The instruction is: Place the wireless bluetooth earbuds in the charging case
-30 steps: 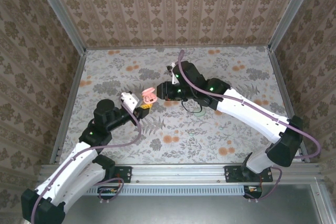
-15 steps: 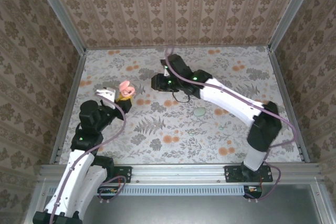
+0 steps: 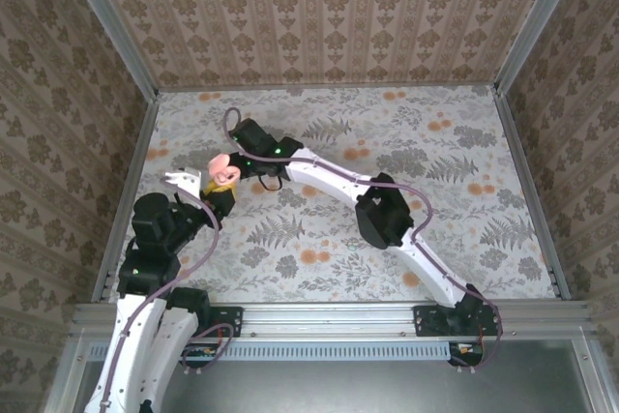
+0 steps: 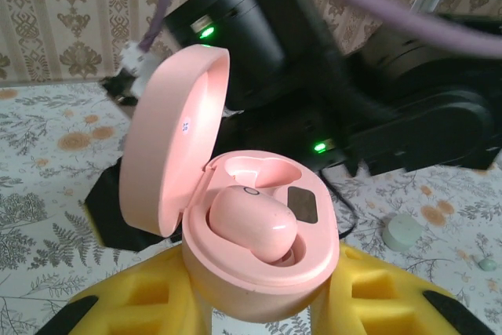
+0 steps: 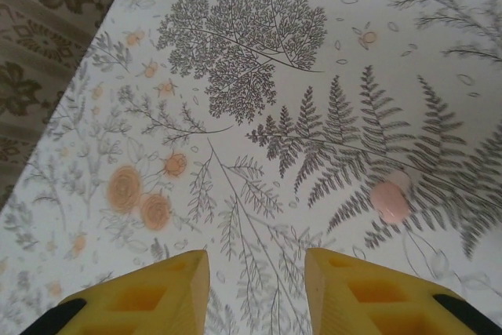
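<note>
Top external: left pincer point(image 3: 219, 187) clamps the open charging case point(image 3: 224, 167). Left wrist: one earbud point(image 4: 251, 223) sits in it, the slot point(image 4: 255, 174) behind bare. Right wrist: right pincer point(image 5: 255, 260), jaws apart and empty, above the table point(image 5: 235, 76); the loose earbud point(image 5: 390, 200) lies ahead, past its right-hand finger point(image 5: 369, 288), nearest this arm.

Bright, even light with soft shadows; nearest parts look blurred.

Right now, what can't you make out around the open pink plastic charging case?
- Left wrist view: pink clamshell charging case, underside hidden by the left gripper.
- Top view: its inside too small to read.
- Right wrist view: loose pink oval earbud, blurred; orientation unclear.
</note>
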### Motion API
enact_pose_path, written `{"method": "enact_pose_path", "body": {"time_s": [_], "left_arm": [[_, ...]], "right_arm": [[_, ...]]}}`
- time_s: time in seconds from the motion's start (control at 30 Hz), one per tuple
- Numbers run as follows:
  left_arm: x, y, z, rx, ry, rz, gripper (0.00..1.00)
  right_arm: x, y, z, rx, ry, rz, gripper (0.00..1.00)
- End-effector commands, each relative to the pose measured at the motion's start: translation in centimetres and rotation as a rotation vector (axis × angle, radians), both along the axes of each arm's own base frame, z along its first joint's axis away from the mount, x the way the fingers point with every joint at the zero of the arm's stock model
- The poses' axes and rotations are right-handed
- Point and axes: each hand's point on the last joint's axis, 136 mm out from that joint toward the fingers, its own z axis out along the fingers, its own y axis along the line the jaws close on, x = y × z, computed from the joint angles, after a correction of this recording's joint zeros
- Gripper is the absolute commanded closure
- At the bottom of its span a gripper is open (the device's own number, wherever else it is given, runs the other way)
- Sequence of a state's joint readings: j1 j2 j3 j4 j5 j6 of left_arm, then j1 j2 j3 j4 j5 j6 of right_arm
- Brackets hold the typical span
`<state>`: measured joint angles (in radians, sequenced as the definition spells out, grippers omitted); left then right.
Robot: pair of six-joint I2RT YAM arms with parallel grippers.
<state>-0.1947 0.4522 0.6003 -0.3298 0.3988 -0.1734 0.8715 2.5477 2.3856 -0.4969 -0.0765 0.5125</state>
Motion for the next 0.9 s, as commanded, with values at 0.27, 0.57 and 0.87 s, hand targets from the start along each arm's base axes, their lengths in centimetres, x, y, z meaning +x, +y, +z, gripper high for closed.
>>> {"method": "enact_pose_path", "body": {"time_s": [0.27, 0.57, 0.87], "left_arm": [[-1.1, 0.0, 1.1, -0.008, -0.002, -0.017, 1.0], [-1.0, -0.2, 0.9, -0.019, -0.003, -0.025, 1.0], [-1.3, -0.2, 0.9, -0.021, -0.008, -0.03, 1.0]], "right_arm": [[2.9, -0.3, -3.7, -0.114, -0.116, -0.046, 0.6], [3.5, -0.5, -6.2, -0.143, -0.108, -0.062, 0.59], [3.4, -0.8, -7.6, -0.175, -0.094, -0.063, 0.6]]}}
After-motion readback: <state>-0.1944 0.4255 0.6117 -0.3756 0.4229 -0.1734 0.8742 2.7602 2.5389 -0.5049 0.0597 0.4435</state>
